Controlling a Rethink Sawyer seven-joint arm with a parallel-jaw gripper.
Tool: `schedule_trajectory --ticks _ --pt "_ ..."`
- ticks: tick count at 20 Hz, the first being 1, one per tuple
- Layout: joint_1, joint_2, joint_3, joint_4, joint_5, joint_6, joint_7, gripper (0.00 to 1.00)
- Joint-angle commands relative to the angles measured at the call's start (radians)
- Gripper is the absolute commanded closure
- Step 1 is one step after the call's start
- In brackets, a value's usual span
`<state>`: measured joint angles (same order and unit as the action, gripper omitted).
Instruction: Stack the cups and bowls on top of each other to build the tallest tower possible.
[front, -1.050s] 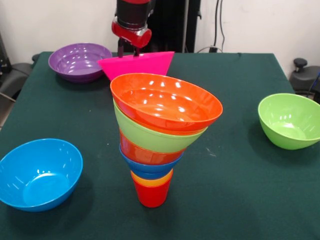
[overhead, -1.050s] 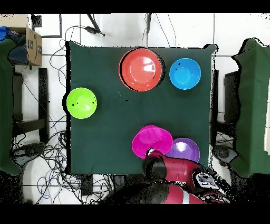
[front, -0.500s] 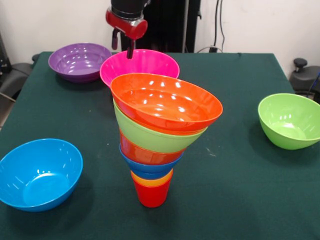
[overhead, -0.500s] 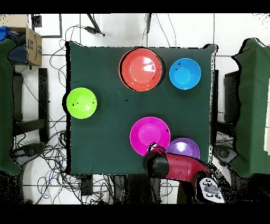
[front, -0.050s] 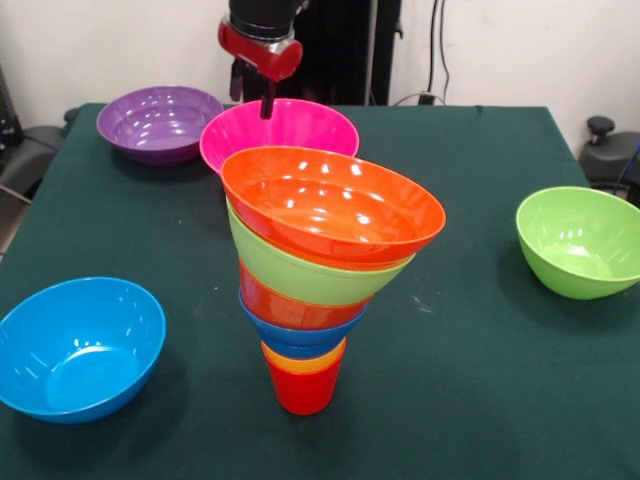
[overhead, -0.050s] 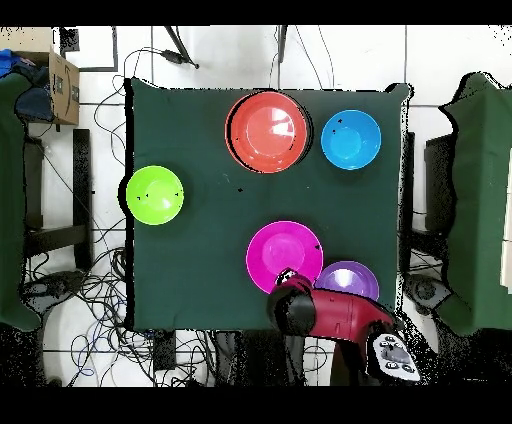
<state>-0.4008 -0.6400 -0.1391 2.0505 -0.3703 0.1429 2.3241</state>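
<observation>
A dark green tabletop fills the middle of the room. Behind it stands a plain pale wall with black cables hanging down. Around the tabletop, the white tiled floor is strewn with cables, and a cardboard box sits off one corner.

1. No writing, brand, number or sign can be read in either view.
2. The bowls, the cups and the green tabletop show plain colour only, with no label I can make out.
3. The red and black arm above the gripper carries no legible marking.
4. A brown box beside the tabletop, well apart from the gripper in the overhead view, may bear print, but it is too small to read.
</observation>
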Motion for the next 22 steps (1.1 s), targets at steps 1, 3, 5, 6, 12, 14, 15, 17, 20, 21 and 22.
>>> schedule_trajectory --ticks 1,3,5,6,12,14,15,17,20,21,22 --pt "0.035 0.07 0.059 0.009 0.042 0.061 0.089 0.0" --pt "0.055 0.075 0.028 -0.006 0.041 0.091 0.088 0.0" --pt "0.068 0.062 0.0 -0.009 0.038 0.12 0.083 0.0" --pt "0.058 0.06 -0.007 -0.008 0.031 0.125 0.074 0.0" --pt "0.02 0.089 -0.025 -0.023 0.013 0.112 0.047 0.0" --pt "0.009 0.115 -0.022 -0.027 0.006 0.072 0.051 0.0" --pt "0.001 0.131 -0.019 -0.027 0.004 0.057 0.052 0.0" --pt "-0.005 0.156 -0.017 -0.024 0.0 0.024 0.06 0.0" --pt "-0.01 0.198 -0.02 -0.032 -0.005 -0.019 0.07 0.0" --pt "-0.009 0.219 -0.024 -0.035 -0.008 -0.041 0.076 0.0" --pt "-0.01 0.234 -0.025 -0.036 -0.01 -0.068 0.083 0.0"
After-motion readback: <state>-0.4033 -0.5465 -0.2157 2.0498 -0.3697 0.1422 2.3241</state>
